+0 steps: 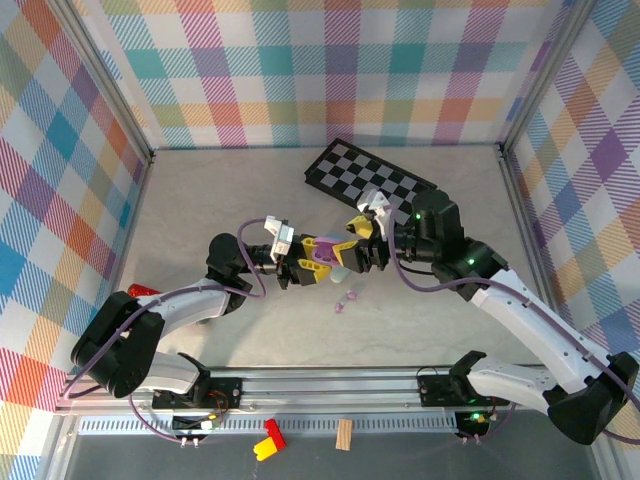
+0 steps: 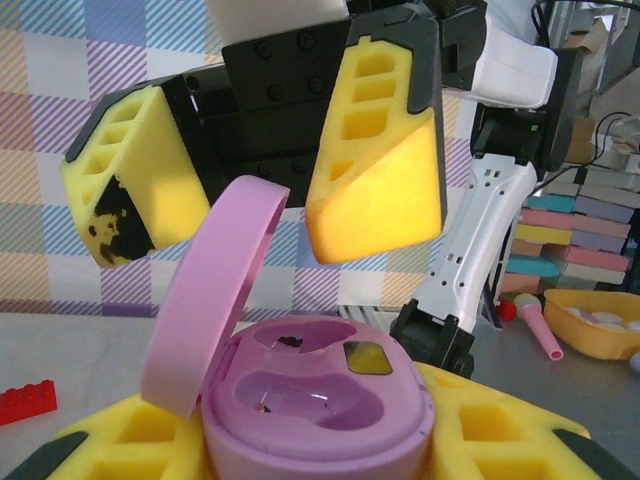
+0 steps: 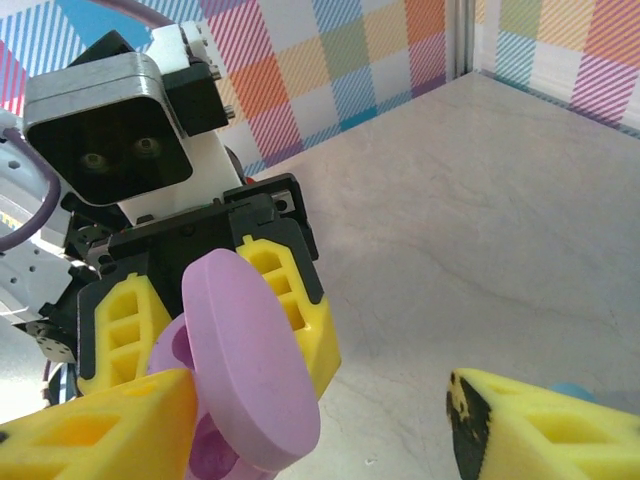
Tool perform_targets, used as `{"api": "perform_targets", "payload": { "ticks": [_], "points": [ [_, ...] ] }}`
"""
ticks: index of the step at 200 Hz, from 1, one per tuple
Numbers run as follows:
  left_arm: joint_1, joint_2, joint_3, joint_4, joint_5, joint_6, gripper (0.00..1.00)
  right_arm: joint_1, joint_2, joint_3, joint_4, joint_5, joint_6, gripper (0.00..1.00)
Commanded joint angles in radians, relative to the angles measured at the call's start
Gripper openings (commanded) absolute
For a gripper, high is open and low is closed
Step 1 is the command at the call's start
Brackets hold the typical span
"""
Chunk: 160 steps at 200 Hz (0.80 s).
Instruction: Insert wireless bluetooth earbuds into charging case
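1. Reaching in from its base at the near left, the left arm (image 1: pixel 190 305) is held high over the counter (image 1: pixel 200 210), elbow bent and forearm running toward the middle.
2. At its end I log the left gripper (image 1: pixel 318 258) as closed on the charging case (image 2: pixel 315 405). Its yellow fingers (image 2: pixel 110 445) press on either side of the pink base, and the wells face up.
3. Entry for the case lid (image 2: pixel 205 300): hinged open, standing tilted at the left of the base as my left wrist camera sees it.
4. Entry for the right arm (image 1: pixel 520 300): it runs from the near-right base up the right side, then folds at the elbow so the wrist points left. The two wrists face each other at mid-counter.
5. At its end I log the right gripper (image 1: pixel 352 248) with jaws apart, gripping nothing I can make out. Its yellow pads (image 2: pixel 385 170) hang above the case, one on each side of the lid's upper rim. Whether either one touches the lid I cannot tell.
6. Task items, the wireless bluetooth earbuds (image 1: pixel 346 302): two tiny pale purple pieces lying on the counter, just nearer the bases than the grippers and apart from the case.
7. Entry for the checkerboard (image 1: pixel 370 178): flat on the far counter, beyond the right gripper.
8. Entry for a red brick (image 2: pixel 25 400): on the counter, left of the case in the left wrist view.
9. Lying in front of the mounting rail (image 1: pixel 330 385) are a red and yellow brick (image 1: pixel 268 440) and a wooden block (image 1: pixel 344 433).
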Motion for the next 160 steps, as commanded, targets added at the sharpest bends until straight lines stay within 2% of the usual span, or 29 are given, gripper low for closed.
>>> {"api": "perform_targets", "payload": {
  "ticks": [1,28,46,64,81,92,112,160],
  "points": [
    [-0.001,-0.006,0.031,0.060,0.043,-0.024,0.31,-0.007,0.026,-0.004,0.058,-0.044,-0.035,0.61],
    [-0.001,-0.006,0.037,0.059,0.054,-0.031,0.31,-0.007,0.059,0.010,0.069,-0.068,-0.038,0.50],
    [-0.001,-0.007,0.037,0.060,0.052,-0.029,0.31,-0.007,0.069,0.010,0.077,-0.074,-0.046,0.33],
    [-0.001,-0.006,0.038,0.061,0.050,-0.027,0.31,-0.007,0.056,-0.009,0.107,-0.056,-0.048,0.12],
    [-0.001,0.000,0.036,0.060,0.044,-0.023,0.32,-0.007,0.032,-0.036,0.143,-0.058,-0.059,0.02],
    [-0.001,0.003,0.037,0.060,0.036,-0.026,0.34,-0.005,0.018,-0.048,0.156,-0.066,-0.069,0.00],
    [-0.001,0.006,0.042,0.060,0.022,-0.027,0.46,0.009,-0.002,-0.070,0.174,-0.047,-0.136,0.00],
    [-0.001,0.027,0.059,0.059,0.024,-0.043,0.53,0.043,-0.003,-0.075,0.167,0.055,-0.185,0.00]
  ]
}}
